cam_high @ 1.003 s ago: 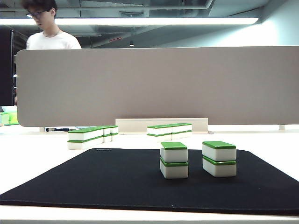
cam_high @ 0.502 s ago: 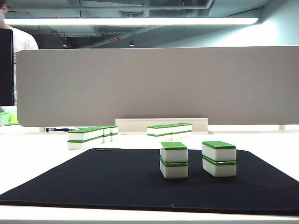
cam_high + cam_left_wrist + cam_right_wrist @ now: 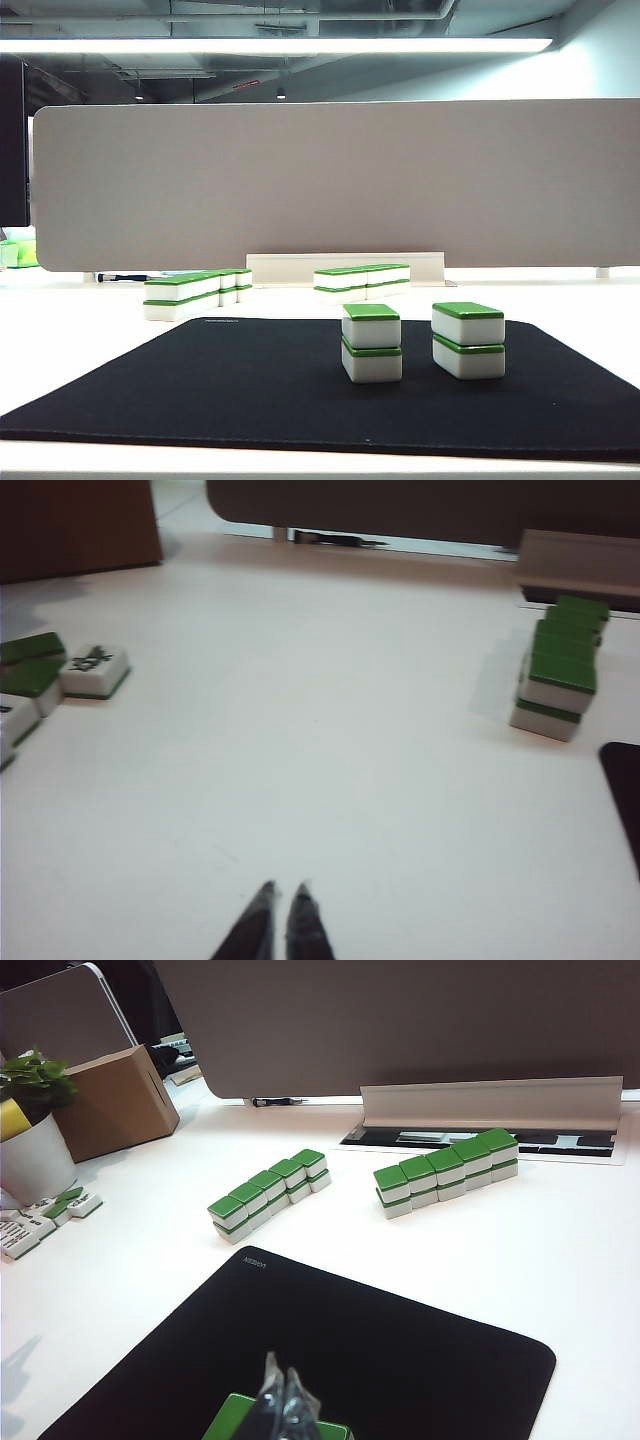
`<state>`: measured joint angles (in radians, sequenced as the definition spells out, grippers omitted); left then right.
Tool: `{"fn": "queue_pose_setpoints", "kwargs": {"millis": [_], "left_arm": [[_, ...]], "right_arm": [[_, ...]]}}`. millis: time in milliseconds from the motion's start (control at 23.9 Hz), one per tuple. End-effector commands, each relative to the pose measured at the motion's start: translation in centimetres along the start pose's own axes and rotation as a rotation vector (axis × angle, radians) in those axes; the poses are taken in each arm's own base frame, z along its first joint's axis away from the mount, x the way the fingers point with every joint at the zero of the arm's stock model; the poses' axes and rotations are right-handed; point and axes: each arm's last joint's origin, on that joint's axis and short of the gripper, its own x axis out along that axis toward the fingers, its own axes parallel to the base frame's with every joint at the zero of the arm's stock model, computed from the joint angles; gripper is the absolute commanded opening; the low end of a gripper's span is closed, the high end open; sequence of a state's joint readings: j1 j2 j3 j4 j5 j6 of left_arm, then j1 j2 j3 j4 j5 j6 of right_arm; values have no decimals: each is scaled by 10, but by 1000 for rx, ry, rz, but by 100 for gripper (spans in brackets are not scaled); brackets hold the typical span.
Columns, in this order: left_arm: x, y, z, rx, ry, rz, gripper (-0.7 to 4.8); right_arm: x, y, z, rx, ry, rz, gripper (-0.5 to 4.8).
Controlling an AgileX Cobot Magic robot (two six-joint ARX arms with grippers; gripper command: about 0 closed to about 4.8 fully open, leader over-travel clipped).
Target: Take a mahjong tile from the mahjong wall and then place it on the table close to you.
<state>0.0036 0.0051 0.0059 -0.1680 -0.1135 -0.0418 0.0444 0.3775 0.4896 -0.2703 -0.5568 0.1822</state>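
both end effectors closed: left end effector (image 3: 283, 892) blurred, right end effector (image 3: 283, 1378) cropped

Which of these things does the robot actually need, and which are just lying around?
Needed: mahjong wall rows; table; tile stacks on the mat; left gripper, shut over bare table; right gripper, shut above a stack.
Lying about: cardboard box; potted plant; loose tiles; divider panel.

left end effector (image 3: 284, 892): fingertips together | right end effector (image 3: 283, 1377): fingertips together, angled down
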Motion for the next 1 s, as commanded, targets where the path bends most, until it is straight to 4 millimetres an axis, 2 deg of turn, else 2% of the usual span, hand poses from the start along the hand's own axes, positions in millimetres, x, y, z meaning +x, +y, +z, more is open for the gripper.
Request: {"fn": "queue_pose_setpoints", "kwargs": {"millis": [42, 752, 1003], "left_arm": [[0, -1, -1, 5, 11, -29, 18], [0, -1, -1, 5, 11, -29, 18], [0, -1, -1, 5, 11, -29, 19]], "right_arm": [[0, 1, 3, -11, -13, 2, -1], [0, 0, 2, -31, -12, -22, -1], [4, -11, -16, -10, 0, -169, -1]]}}
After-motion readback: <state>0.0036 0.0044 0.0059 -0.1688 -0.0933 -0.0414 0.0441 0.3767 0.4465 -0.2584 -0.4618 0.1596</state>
